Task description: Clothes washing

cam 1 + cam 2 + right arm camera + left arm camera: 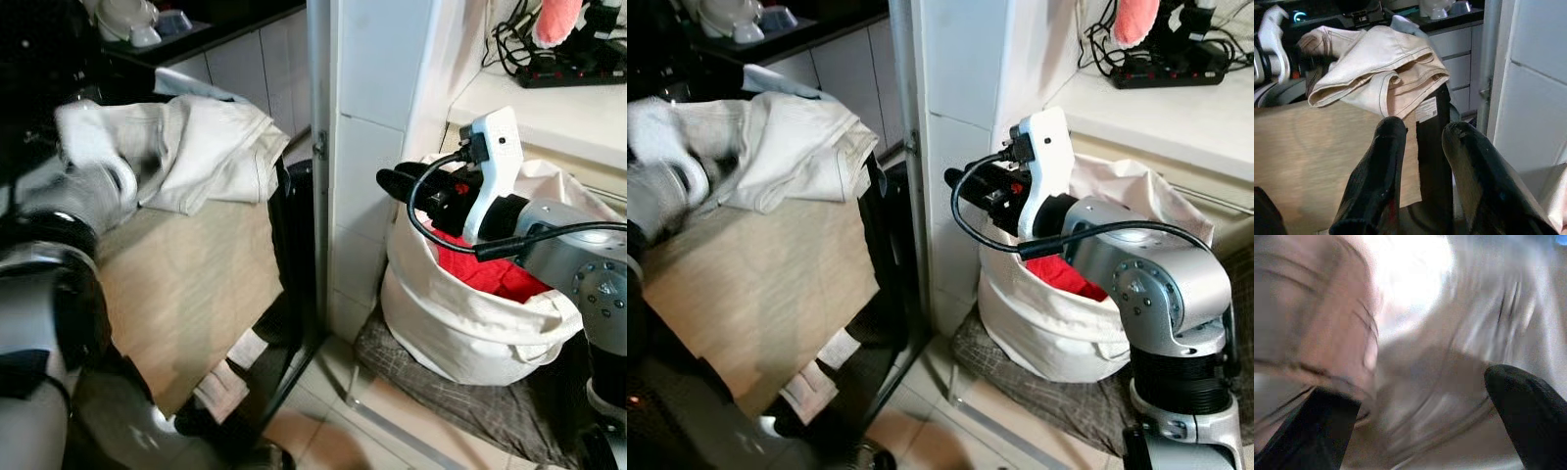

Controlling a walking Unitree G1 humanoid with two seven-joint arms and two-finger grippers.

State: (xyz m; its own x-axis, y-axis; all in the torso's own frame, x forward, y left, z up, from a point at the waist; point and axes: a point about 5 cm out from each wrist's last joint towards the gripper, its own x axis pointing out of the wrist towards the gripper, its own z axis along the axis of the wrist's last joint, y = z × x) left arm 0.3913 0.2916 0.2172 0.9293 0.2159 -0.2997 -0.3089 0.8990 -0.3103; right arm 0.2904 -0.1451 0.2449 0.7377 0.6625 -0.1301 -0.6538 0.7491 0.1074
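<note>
The left gripper [1415,431] is blurred in the eye views, its tip lost in a smear of white against the cream trousers [211,147]; whether the cloth is actually pinched cannot be told. In the left wrist view two black fingers [1530,411] are seen set wide apart, with streaked pale fabric between and beyond them, too blurred for detail. The trousers are heaped in soft folds, with stitched seams and a hem visible, beside the white tiled pillar [367,147], on its left. Below them a flat tan board [186,284] is seen, and a dark upright edge just beside the pillar; what the board belongs to cannot be made out.

On the other side of the pillar, a white cloth laundry bag [470,328] with a rolled rim is set on a grey checked mat [470,401], and a red garment [490,274] is partly hidden inside it. The right gripper [1422,161] is held above the bag, pointed toward the trousers, its fingers a little apart and nothing between them. Its wrist is partly covered by a white housing and a looped black cable [431,230].
</note>
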